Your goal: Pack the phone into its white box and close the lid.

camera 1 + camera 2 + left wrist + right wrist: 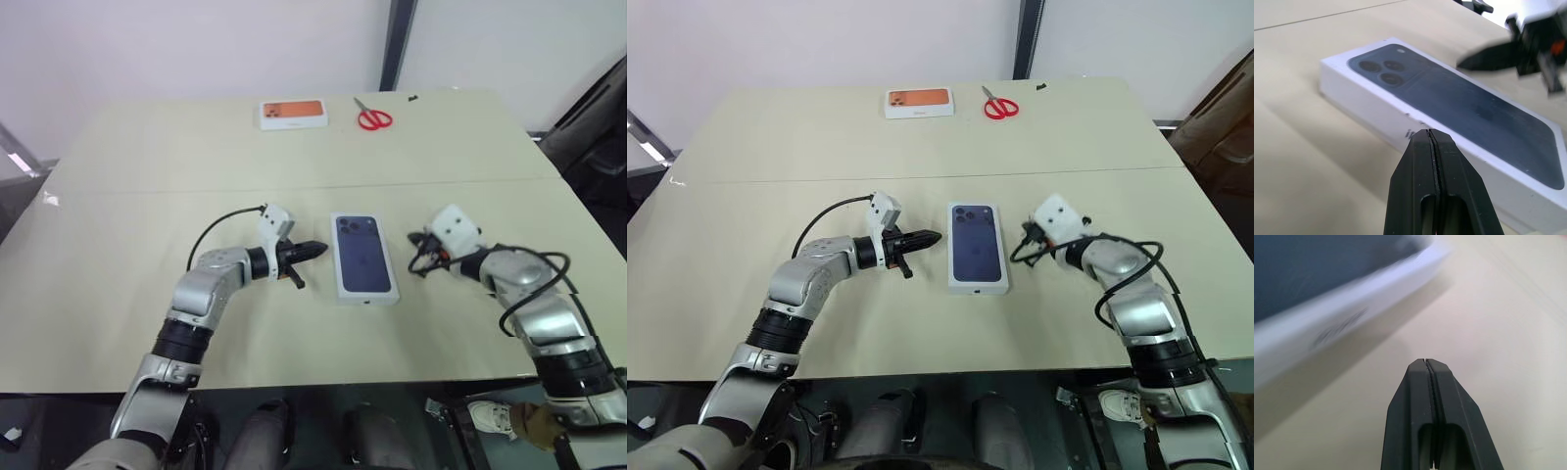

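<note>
Head view: closed white box [365, 258] lies mid-table, long axis 12-to-6, left gripper [315, 250] at its 9, right gripper [415, 241] at 3 (left looks nearer). Wrist views: 2 fingers [1422, 171] clenched, empty; right fingers [1442, 396] likewise, box beside.

Far edge of my counter [147, 196]
I see a small white carton [293, 115] with an orange phone picture, red scissors [373, 117] just beside it.

We see a pale beige bench [147, 166] crossed by a thin seam, a plain white wall [196, 49] behind it, and a dark vertical post [397, 44] splitting that wall.
</note>
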